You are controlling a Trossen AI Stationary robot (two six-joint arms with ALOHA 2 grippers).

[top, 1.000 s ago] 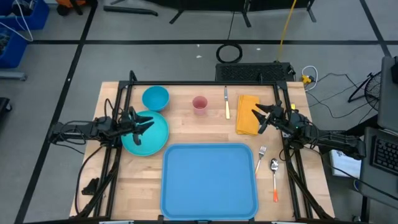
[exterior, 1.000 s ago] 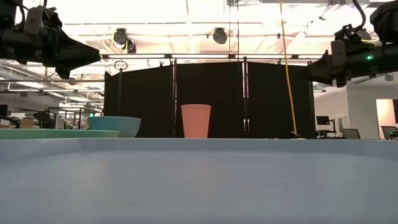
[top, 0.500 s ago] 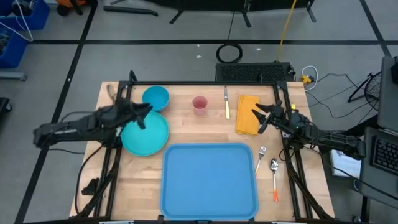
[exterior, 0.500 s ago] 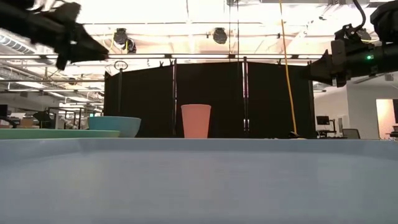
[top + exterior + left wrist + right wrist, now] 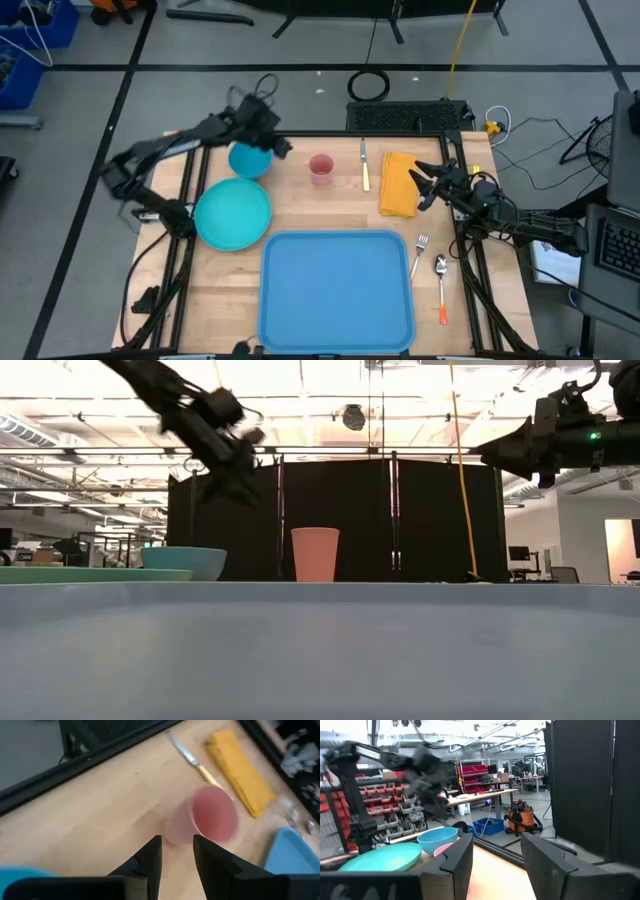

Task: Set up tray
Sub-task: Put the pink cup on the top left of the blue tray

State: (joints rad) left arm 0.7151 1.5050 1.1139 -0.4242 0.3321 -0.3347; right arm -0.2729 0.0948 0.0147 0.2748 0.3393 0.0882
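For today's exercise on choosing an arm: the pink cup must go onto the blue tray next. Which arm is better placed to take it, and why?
Probably the left. Its hand is open above the table's far side, close to the pink cup. The right hand is open over the yellow napkin, farther off. The blue tray holds nothing.

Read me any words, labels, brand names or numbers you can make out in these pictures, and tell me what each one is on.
None can be read.
The tray, plate, bowl, cup and yellow cloth are plain, with no print showing.
The cutlery shows no legible marking.
The bins and shelves in the room may bear labels, but they are too small and blurred to read.
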